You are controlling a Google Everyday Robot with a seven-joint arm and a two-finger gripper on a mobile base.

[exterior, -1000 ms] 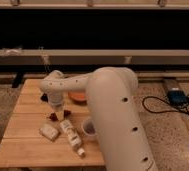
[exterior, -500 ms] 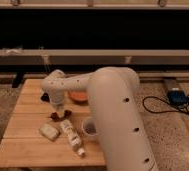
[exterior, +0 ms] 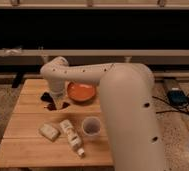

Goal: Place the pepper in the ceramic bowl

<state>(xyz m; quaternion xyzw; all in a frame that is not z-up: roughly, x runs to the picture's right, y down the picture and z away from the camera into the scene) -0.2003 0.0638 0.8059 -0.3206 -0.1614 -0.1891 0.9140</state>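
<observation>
The ceramic bowl (exterior: 81, 92), orange inside, stands at the back middle of the wooden table (exterior: 28, 150). My gripper (exterior: 56, 101) points down at the table just left of the bowl, at the end of the big white arm (exterior: 123, 105). The small dark red shapes at the end of the gripper are its fingers. Whether the gripper touches the pepper cannot be told. A flat black object (exterior: 46, 96) lies just left of the gripper.
A translucent white cup (exterior: 90, 126) stands in front of the bowl. A small white bottle (exterior: 71, 136) and a pale packet (exterior: 49, 131) lie at the front of the table. Cables and a blue box (exterior: 177, 95) lie on the floor at the right.
The gripper end has risen a little and closed. Nothing else has visibly moved.
</observation>
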